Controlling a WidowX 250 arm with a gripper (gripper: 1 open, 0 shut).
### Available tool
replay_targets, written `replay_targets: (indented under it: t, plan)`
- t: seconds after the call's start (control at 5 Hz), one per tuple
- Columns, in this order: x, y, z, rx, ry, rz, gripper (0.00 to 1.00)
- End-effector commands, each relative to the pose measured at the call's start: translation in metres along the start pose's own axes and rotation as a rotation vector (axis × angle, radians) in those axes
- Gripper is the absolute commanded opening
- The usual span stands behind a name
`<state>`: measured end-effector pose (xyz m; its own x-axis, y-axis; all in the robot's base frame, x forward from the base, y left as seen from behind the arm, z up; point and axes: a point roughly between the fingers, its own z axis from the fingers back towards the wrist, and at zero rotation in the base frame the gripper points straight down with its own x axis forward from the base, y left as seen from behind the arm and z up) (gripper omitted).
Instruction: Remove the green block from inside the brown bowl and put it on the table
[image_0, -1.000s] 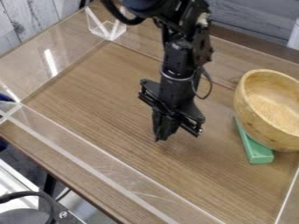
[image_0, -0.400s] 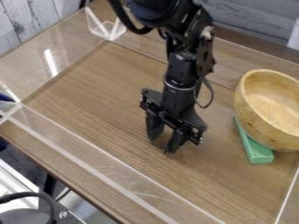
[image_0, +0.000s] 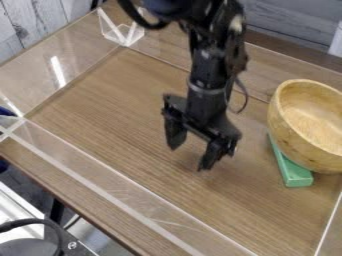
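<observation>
The green block (image_0: 289, 167) lies flat on the table (image_0: 107, 110), tucked against the near side of the brown bowl (image_0: 310, 122) and partly under its curve. The bowl sits tilted at the right edge, its pale inside showing with nothing in it. My gripper (image_0: 195, 147) hangs from the black arm over the middle of the table, left of the block and apart from it. Its two fingers are spread wide and point down, holding nothing.
Low clear acrylic walls (image_0: 80, 168) edge the tabletop on the near, left and far sides. A clear bracket (image_0: 123, 33) stands at the back left corner. Bare wood lies left of the gripper.
The fingers went from pressed together to spread wide. The gripper also lifted slightly and stayed over the same spot of the table.
</observation>
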<state>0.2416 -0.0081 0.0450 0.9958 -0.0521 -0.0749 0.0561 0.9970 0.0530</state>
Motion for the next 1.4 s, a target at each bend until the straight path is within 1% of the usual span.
replay_targets:
  t: [0.0, 0.2, 0.4, 0.6, 0.8, 1.0, 1.2]
  plan:
    - [0.01, 0.008, 0.051, -0.025, -0.087, 0.029, 1.0]
    - [0.012, 0.021, 0.061, -0.013, -0.124, 0.062, 1.0]
    - [0.01, 0.048, 0.058, 0.007, -0.142, 0.113, 1.0]
    - [0.008, 0.078, 0.063, 0.002, -0.116, 0.124, 1.0]
    - [0.014, 0.11, 0.073, -0.005, -0.098, 0.136, 1.0]
    - [0.021, 0.112, 0.075, 0.001, -0.121, 0.142, 1.0]
    - [0.024, 0.113, 0.07, 0.008, -0.114, 0.143, 1.0]
